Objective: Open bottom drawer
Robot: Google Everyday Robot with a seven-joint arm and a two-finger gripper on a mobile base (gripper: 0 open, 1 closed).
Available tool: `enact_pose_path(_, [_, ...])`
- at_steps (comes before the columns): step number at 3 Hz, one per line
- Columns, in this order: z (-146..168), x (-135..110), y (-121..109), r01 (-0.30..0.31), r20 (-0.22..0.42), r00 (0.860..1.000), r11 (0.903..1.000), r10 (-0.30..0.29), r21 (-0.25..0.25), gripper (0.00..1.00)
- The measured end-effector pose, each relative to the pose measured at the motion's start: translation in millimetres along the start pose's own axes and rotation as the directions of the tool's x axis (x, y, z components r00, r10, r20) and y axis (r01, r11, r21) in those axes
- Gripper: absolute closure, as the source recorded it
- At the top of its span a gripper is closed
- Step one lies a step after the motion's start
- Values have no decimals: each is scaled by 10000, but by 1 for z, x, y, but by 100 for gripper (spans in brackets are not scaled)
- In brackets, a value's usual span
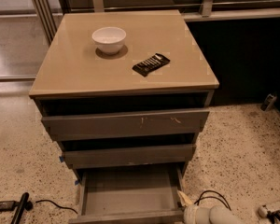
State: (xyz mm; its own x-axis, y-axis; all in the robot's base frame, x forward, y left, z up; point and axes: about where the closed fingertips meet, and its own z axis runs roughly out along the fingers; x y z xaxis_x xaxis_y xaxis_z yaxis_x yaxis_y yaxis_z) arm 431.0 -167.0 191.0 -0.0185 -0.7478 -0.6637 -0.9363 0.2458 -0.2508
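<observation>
The bottom drawer (128, 197) of the tan-topped cabinet stands pulled out toward me, showing its shallow grey tray; its front edge (126, 215) lies at the bottom of the view. Above it sit the middle grey drawer front (128, 156) and the widest top front (126, 124) with pale scratch marks. My gripper (184, 200) is at the bottom right, right beside the open drawer's right front corner, with the pale arm (212, 215) behind it.
A white bowl (109, 39) and a dark bar-shaped packet (150, 64) lie on the cabinet top (84, 73). Black cables (210, 197) trail on the speckled floor at right; a black tool and cord (18, 206) lie at left. A dark wall panel stands to the right.
</observation>
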Motion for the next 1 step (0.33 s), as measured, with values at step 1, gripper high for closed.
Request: enact_pose_path(1, [0,0,0,0,0,10000,10000,0,0,0])
